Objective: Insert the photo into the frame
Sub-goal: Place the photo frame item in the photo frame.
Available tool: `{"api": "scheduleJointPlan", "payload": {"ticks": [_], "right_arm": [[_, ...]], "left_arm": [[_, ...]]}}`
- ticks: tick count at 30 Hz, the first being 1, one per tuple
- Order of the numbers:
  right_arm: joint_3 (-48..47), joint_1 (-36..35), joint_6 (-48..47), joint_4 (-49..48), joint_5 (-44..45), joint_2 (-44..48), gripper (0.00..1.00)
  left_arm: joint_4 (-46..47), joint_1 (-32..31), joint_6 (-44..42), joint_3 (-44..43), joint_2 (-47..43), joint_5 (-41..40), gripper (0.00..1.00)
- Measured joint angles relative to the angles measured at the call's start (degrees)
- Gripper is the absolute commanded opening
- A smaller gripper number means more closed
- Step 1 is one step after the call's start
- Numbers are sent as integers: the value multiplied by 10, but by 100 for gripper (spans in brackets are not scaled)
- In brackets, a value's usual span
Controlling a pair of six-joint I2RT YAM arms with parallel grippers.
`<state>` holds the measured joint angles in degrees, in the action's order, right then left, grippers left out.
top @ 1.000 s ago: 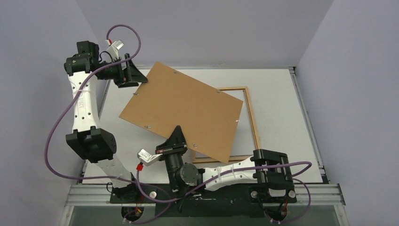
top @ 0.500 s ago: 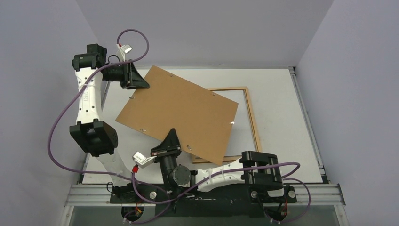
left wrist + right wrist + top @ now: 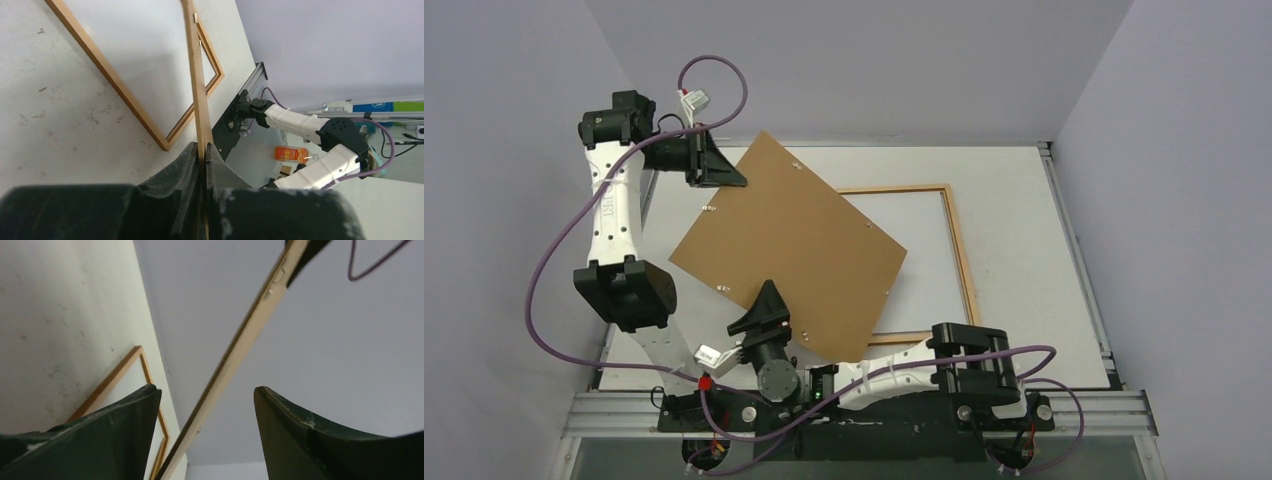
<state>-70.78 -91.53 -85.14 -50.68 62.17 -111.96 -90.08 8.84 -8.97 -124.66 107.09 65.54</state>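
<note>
Plain pale lilac walls close in a white, scuffed rectangular table on three sides. A grey aluminium rail runs along its near edge.

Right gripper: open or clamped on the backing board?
Open: the right gripper has its fingers apart, the backing board edge-on between them touching neither. The left gripper is shut on it.

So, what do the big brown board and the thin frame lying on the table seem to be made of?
The board: probably fibreboard with a matte finish. It has a uniform brown face with no grain, a thin pale edge and small metal-looking tabs.
The frame: looks like wood, light brown with a slight sheen, with thin straight rails. A pane cannot be confirmed.
</note>
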Motion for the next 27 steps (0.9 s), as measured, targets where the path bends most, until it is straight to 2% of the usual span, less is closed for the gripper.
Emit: {"api": "scheduleJointPlan", "payload": {"ticks": [5,12,15,20,27], "right_arm": [[-40,2,159,233,-87,24,91],[-148,7,365,517,-216,82,94],[-217,26,466,640,-306,113,96],[-278,144,585,748,-468,182,98],[-397,414,669,843,-737,206,99]], "left_arm": [[0,-5,-13,-21,0,-11,0],[83,-5,-8,-31,-41,-32,0],[118,-4,-13,-32,-69,-39,0],[147,-3,-15,-18,-114,-27,0],[147,-5,-24,-8,-123,-4,0]]}}
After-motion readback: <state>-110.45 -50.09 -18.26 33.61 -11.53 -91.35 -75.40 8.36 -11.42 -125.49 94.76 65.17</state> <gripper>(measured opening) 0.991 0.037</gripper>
